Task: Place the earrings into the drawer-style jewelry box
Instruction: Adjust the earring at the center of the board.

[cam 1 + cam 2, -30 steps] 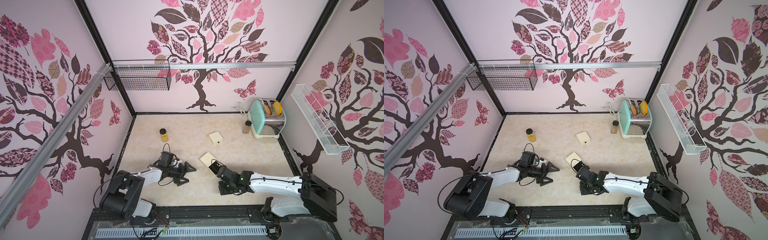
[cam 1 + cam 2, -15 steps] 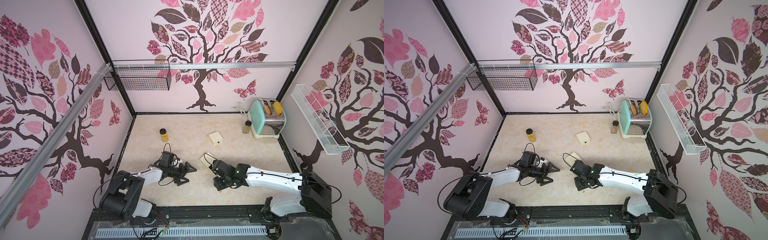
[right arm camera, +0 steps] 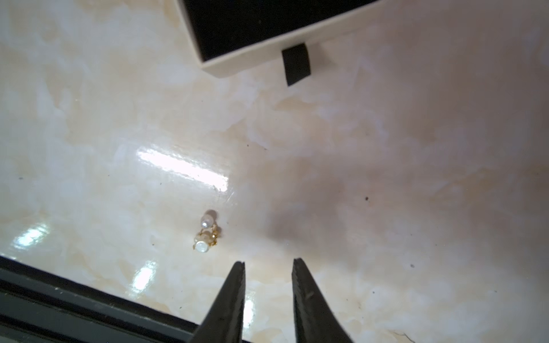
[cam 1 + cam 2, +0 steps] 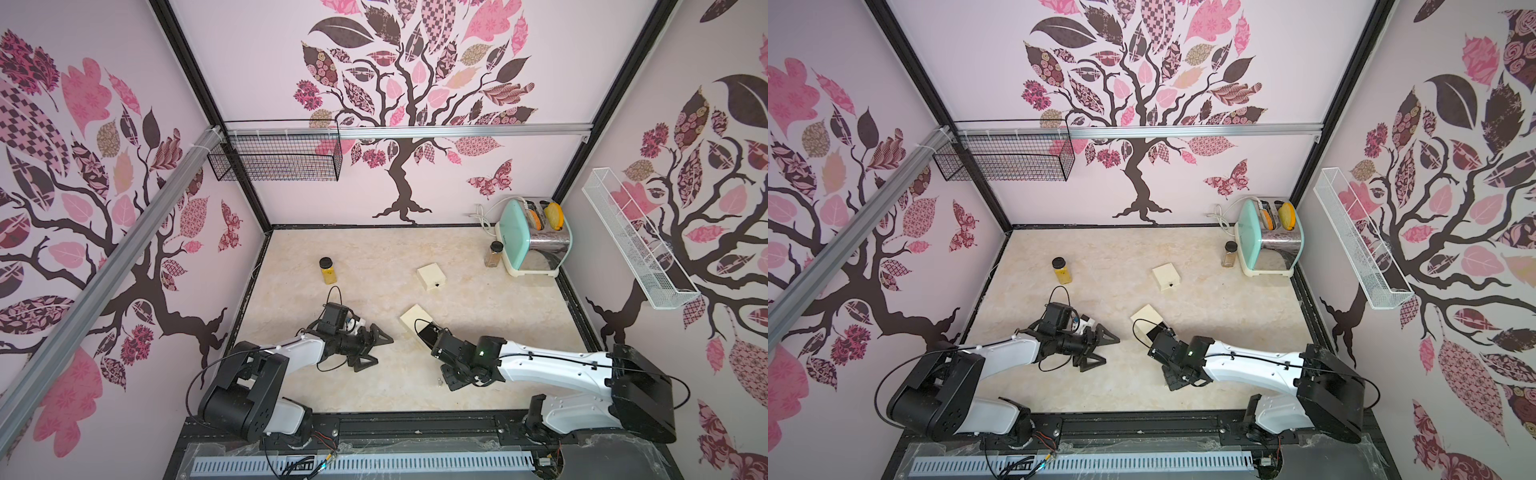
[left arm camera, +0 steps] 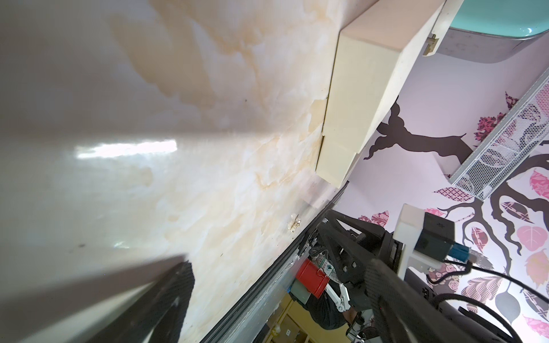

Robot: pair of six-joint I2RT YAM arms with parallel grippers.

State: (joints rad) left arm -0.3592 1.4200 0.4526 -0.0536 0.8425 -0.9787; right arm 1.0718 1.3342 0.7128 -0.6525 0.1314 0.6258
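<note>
In both top views my left gripper (image 4: 382, 352) (image 4: 1109, 351) lies low over the counter (image 4: 374, 266), jaws spread wide and empty, well apart from the work. My right gripper (image 4: 449, 379) points down near the counter's front edge, close to the jewelry box (image 4: 412, 316). A pale speck, the earring (image 4: 439, 380), lies just beside its fingers.

From the left wrist, the earring (image 5: 294, 223) sits on bare counter between the box (image 5: 365, 89) and the front rail (image 5: 267, 285).

From the right wrist, my jaws stand a little apart with nothing between them. The earring (image 3: 206, 234) lies off to one side of the gap, not in line. The black-lined drawer (image 3: 252, 63) stands pulled out and looks empty in the part shown. To pick well, I judge I should shift sideways until the earring is centred, lower until the tips touch the counter, then close slowly. So small and glossy a piece may skid away.
</note>
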